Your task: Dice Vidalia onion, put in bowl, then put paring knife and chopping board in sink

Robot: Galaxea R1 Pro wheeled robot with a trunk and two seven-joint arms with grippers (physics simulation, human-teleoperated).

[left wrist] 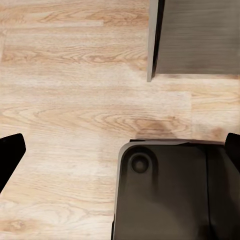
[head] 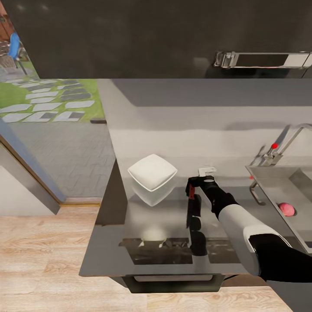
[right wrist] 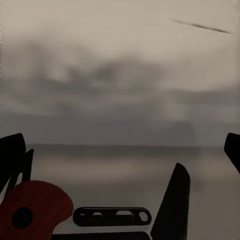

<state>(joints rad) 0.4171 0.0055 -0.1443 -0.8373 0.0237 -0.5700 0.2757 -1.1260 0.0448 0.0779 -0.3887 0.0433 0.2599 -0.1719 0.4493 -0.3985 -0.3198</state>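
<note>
bowl (head: 152,172) left, faucet (head: 281,145) right, open countertop (head: 173,216) between

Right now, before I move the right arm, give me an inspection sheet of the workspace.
Surface: glossy grey countertop.
Job's things: pinkish-red round onion in the grey steel sink; white squarish bowl on the countertop; reddish-brown-handled paring knife by the right gripper; dark shape under the arm, maybe the board.
Clutter: nothing seen.
Grippers: right gripper open over the countertop; left gripper open above the wooden floor.
Cables: nothing seen.
Surroundings: dark upper cabinet; garden paving outside.
</note>
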